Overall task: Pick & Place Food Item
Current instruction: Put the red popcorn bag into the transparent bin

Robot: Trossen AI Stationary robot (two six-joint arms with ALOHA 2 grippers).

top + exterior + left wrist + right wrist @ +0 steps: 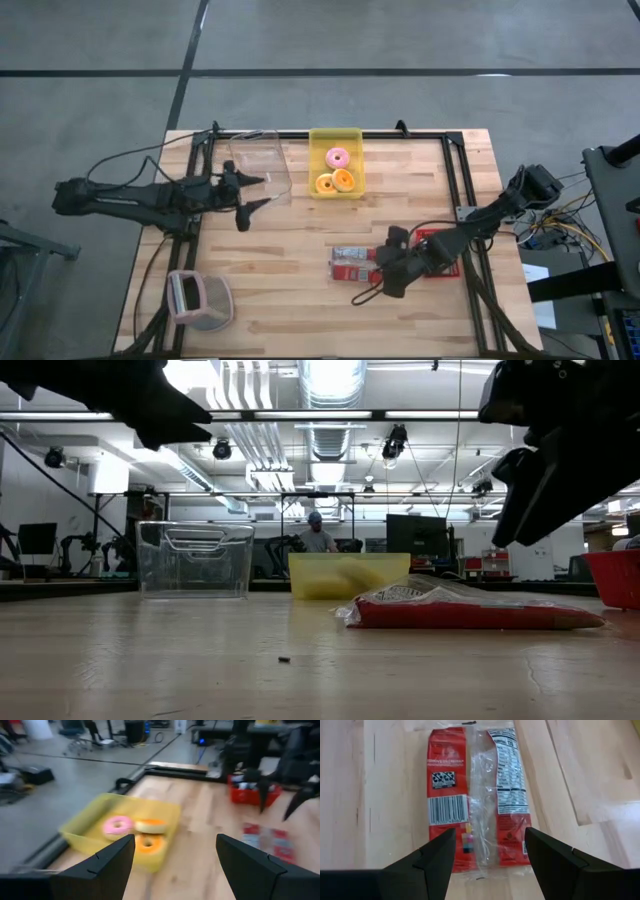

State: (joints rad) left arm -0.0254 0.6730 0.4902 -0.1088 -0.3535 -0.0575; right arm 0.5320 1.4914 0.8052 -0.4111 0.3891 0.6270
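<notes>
A red and clear snack packet (352, 264) lies flat on the table, right of centre; it also shows in the right wrist view (477, 795) and the low view (465, 610). My right gripper (372, 285) is open just above the packet's near right end, its fingertips (490, 850) spread on either side, touching nothing. A yellow bin (336, 165) at the far middle holds three doughnuts (135, 832). My left gripper (250, 197) is open and empty, beside a clear bin (258, 165) and left of the yellow bin.
A red basket (440, 250) stands at the right under my right arm. A pink and grey object (198, 298) sits at the near left. Black frame rails run along the table's sides. A person stands in the room beyond the far edge (316, 535).
</notes>
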